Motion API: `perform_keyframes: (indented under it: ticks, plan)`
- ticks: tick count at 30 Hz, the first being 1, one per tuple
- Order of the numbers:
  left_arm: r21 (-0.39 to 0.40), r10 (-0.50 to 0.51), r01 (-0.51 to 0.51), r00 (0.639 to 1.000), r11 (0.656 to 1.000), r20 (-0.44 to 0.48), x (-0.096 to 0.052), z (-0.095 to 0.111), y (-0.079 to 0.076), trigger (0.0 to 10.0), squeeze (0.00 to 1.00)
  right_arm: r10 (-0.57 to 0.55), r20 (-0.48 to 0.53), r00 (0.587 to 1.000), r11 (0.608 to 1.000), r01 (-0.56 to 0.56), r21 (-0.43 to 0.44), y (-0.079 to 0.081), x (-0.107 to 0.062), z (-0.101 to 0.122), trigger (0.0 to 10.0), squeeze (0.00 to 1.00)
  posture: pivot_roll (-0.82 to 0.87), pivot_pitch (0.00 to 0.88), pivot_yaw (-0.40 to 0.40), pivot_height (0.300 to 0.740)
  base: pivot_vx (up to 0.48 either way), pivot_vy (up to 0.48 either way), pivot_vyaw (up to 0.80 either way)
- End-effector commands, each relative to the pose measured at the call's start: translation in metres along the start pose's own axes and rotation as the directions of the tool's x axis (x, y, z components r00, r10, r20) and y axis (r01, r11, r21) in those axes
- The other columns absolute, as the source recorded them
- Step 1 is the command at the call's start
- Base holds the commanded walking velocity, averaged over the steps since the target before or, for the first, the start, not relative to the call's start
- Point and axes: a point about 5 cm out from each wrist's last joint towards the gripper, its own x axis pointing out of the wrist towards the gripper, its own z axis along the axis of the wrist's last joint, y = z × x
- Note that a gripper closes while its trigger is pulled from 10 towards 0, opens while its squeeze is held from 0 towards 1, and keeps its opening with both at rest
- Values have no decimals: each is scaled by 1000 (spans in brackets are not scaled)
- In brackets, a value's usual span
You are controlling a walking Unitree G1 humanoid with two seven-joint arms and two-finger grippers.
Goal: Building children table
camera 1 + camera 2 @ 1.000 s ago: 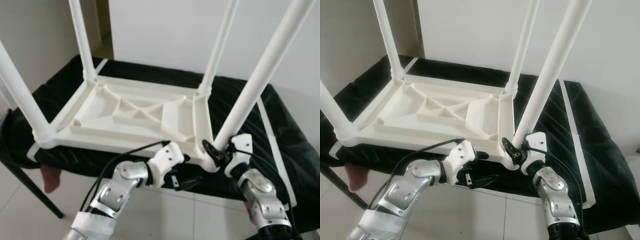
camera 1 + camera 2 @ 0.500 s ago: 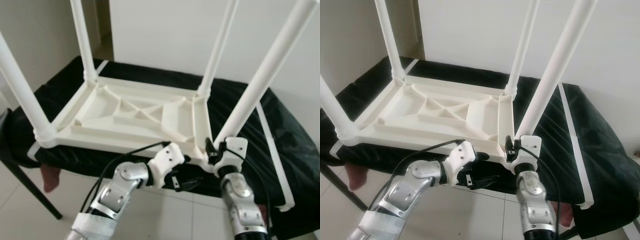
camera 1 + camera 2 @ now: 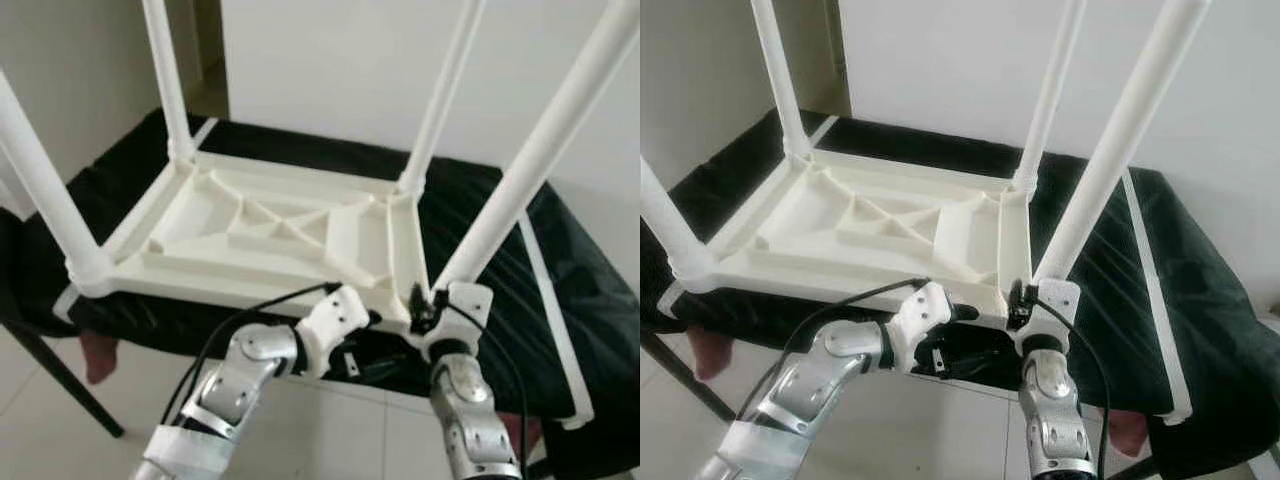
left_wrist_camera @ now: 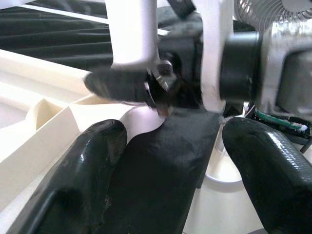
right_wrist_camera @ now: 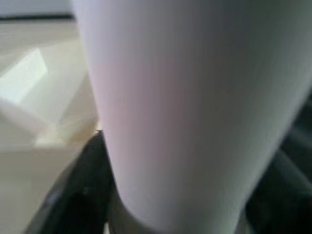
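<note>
A white children's table (image 3: 270,225) lies upside down on a black-covered stand, its legs pointing up. My right gripper (image 3: 425,303) is at the foot of the near right leg (image 3: 530,170). In the right wrist view that leg (image 5: 185,107) sits between dark fingers (image 5: 80,195), which press against both its sides. My left gripper (image 3: 368,366) is just in front of the table's front edge close to the same corner. It is open: its fingers (image 4: 87,165) stand wide apart over black cloth, with the right gripper's finger (image 4: 126,87) just beyond.
The other legs rise at near left (image 3: 40,190), far left (image 3: 165,70) and far right (image 3: 445,90). The black cover (image 3: 480,200) hangs over the stand, with a white strip (image 3: 555,310) on its right. Tiled floor (image 3: 100,430) lies below and a wall stands behind.
My right arm has swung in under the corner and its wrist has turned, bringing the fingers closed around the near right leg's foot. The left arm has hardly moved.
</note>
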Motion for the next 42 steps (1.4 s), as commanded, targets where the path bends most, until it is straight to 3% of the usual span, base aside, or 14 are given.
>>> perform_keyframes:
  ticks: [1, 13, 14, 17, 22, 25, 34, 35, 36, 37, 38, 42]
  plan:
    - [3, 48, -48, 999, 999, -2, 2, -1, 2, 10000, 0, -10, -30, 999, 1000, 11, 4, -4, -2, -6, 10000, 1000, 36, 0, -74, 740, 0, 0, 0]
    - [1, 43, -43, 999, 999, -1, 3, -1, 0, 10000, 0, 244, 48, 969, 969, -243, -39, -23, 2, 13, 10000, 1000, 26, 0, -70, 740, 0, 0, 0]
    - [2, 41, -41, 999, 999, -1, 3, -1, 1, 10000, 0, 283, 48, 958, 958, -280, -59, -26, 4, 16, 10000, 0, 24, 0, -69, 740, 0, 0, 0]
    - [3, 40, -40, 999, 999, -1, 3, -1, 1, 10000, 0, 320, 42, 947, 946, -316, -69, -28, 6, 17, 10000, 0, 24, 0, -67, 740, 0, 0, 0]
    - [2, 38, -38, 999, 999, 0, 3, 0, 1, 10000, 0, 491, 2, 871, 864, -487, -127, -29, 11, 22, 10000, 0, 21, 0, -64, 740, 0, 0, 0]
    - [3, 40, -40, 999, 999, -1, 3, 0, 2, 10000, 0, 530, -1, 848, 840, -526, -132, -29, 12, 24, 10000, 0, 23, 0, -64, 740, 0, 0, 0]
    - [2, 50, -50, 999, 999, -4, 1, 0, 3, 10000, 0, 586, -45, 809, 800, -586, -131, -34, 14, 19, 9843, 0, 33, 0, -61, 740, 0, 0, 0]
    - [2, 51, -51, 999, 999, -4, 1, 0, 3, 10000, 0, 589, -54, 807, 797, -590, -130, -35, 14, 17, 3294, 0, 33, 0, -61, 740, 0, 0, 0]
    - [2, 52, -52, 999, 999, -4, 0, 0, 3, 10000, 0, 584, -63, 809, 799, -587, -132, -37, 14, 15, 2275, 0, 32, 0, -59, 740, 0, 0, 0]
    - [2, 52, -52, 999, 999, -4, 0, 0, 4, 10000, 0, 580, -69, 812, 801, -584, -134, -38, 14, 13, 2275, 0, 32, 0, -59, 740, 0, 0, 0]
    - [1, 52, -52, 999, 999, -4, 0, 0, 3, 10000, 0, 579, -70, 812, 802, -583, -132, -39, 14, 12, 0, 0, 32, 0, -58, 740, 0, 0, 0]
    - [0, 49, -49, 999, 999, -5, 0, 0, 3, 10000, 0, 587, -73, 807, 797, -591, -126, -39, 13, 11, 0, 0, 30, 0, -55, 740, 0, 0, 0]
